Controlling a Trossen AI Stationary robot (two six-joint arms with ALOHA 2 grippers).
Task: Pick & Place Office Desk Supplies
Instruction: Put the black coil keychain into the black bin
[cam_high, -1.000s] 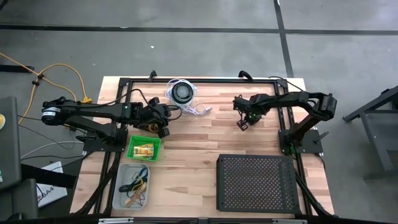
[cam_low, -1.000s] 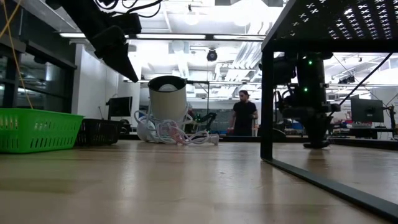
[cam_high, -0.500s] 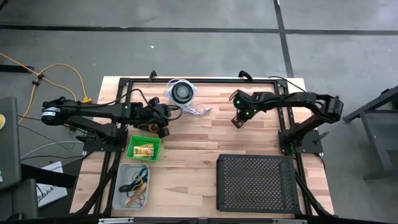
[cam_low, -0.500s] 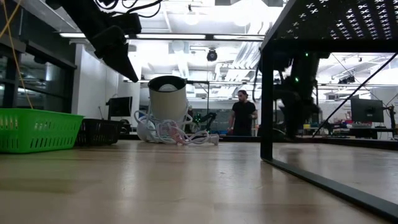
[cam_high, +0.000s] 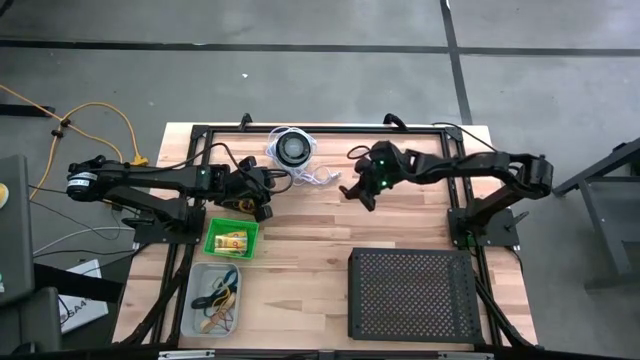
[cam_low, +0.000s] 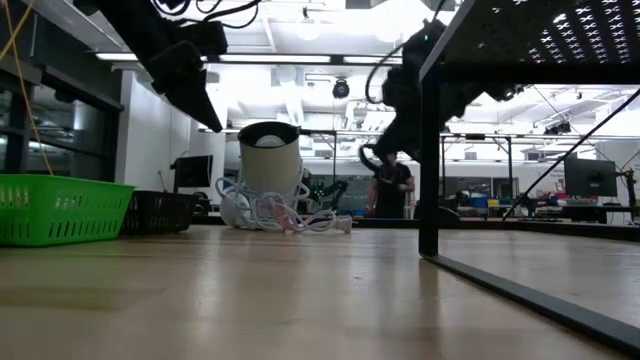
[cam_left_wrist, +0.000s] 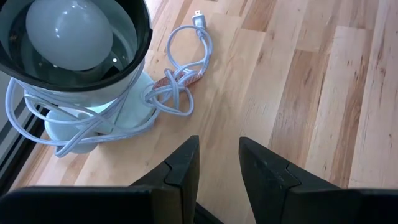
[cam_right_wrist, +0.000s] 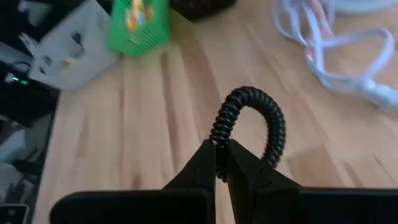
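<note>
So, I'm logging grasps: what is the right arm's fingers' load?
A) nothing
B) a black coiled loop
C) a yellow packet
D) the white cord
B: the right wrist view shows the right gripper shut on a black coiled loop above the table.

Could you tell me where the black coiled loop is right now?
The black coiled loop is pinched in the right gripper, held above the table's back middle, just right of the white cord beside the lamp.

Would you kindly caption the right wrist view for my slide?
Right claw shut on a black coiled loop, carried above the wooden table toward the green basket.
</note>
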